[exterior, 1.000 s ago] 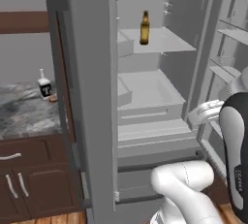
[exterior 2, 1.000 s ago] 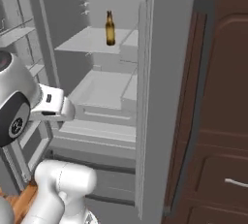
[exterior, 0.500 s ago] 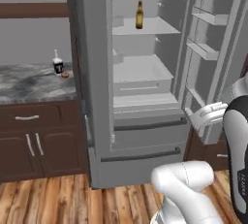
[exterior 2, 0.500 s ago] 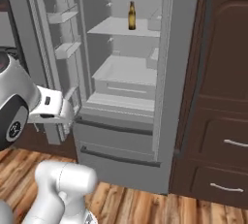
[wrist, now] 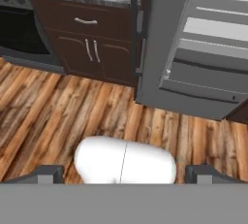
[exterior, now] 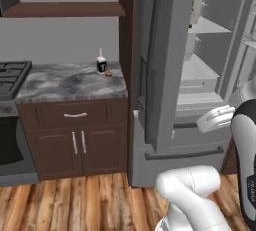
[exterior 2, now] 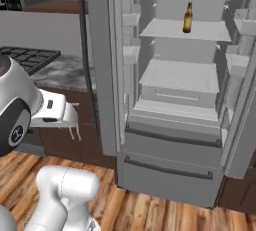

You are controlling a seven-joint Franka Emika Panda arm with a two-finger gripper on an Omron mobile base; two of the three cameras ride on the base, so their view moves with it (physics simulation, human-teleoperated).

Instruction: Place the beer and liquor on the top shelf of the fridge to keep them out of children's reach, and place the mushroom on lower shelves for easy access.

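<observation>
Fingers point(wrist: 48, 172) spread empty, liquor point(exterior: 101, 64) well apart.

The left base view looked from behind the arm's left, forward and down, taking in the counter point(exterior: 70, 82) and the fridge point(exterior: 165, 65) edge-on past its open door. The right base view faced the fridge point(exterior 2: 175, 100) interior more squarely, from farther right. Both shared the fridge and counter. The hand view pointed steeply down at the floor point(wrist: 58, 106), near the fridge's base.
</observation>
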